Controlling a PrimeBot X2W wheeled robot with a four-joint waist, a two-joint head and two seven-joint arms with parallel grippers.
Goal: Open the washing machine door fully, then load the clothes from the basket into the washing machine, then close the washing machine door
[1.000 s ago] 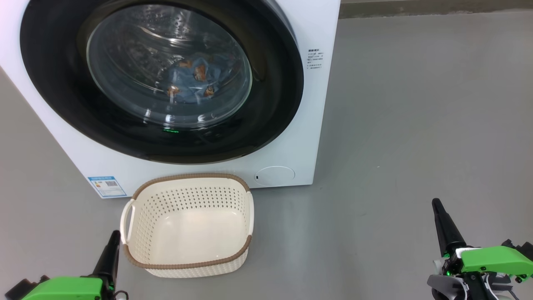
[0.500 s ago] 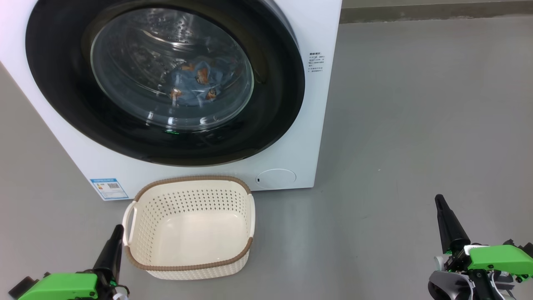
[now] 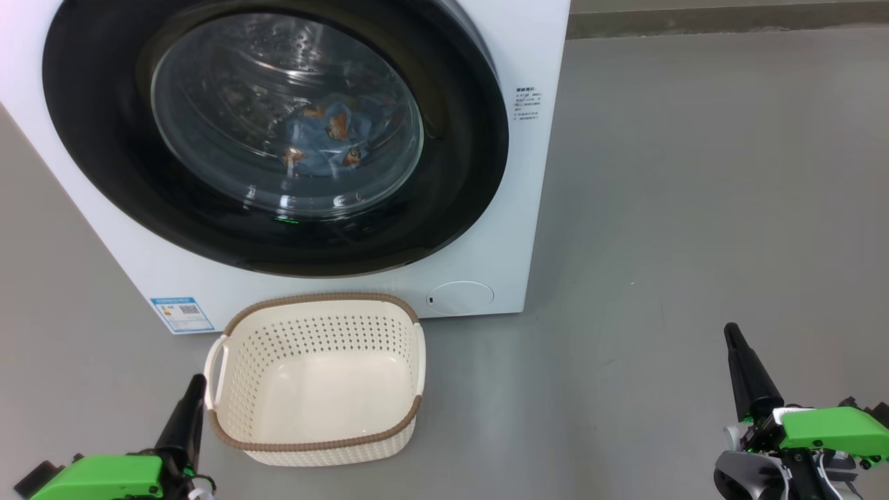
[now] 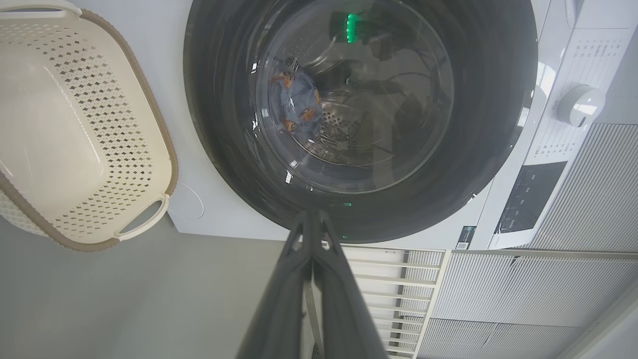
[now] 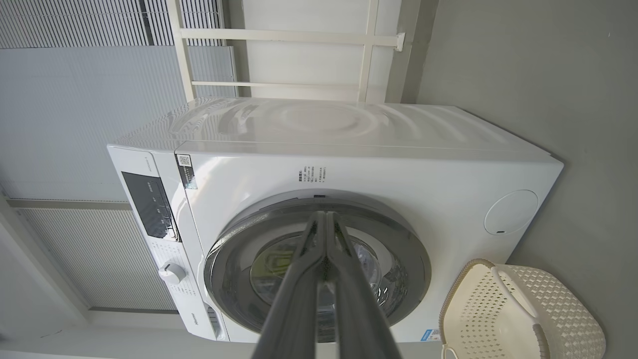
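The white washing machine [image 3: 535, 173] stands ahead with its round black-rimmed door [image 3: 458, 173] closed flat against the front. Blue clothes [image 3: 326, 139] with orange prints lie inside the drum, seen through the glass, also in the left wrist view [image 4: 299, 107]. The cream basket [image 3: 316, 437] sits on the floor before the machine with nothing in it. My left gripper [image 3: 196, 380] is shut, low at the basket's left corner. My right gripper [image 3: 729, 330] is shut, far to the right over bare floor. Both hold nothing.
Grey floor [image 3: 694, 173] spreads to the right of the machine. A white rail frame [image 5: 299, 60] and corrugated wall panels [image 5: 75, 99] stand behind the washing machine [image 5: 349, 169]. The control panel and dial [image 4: 578, 104] are on the machine's top front.
The head camera shifted slightly, so the whole picture moved a little. Both grippers stay shut in nearly the same places; the door, clothes and basket have not moved.
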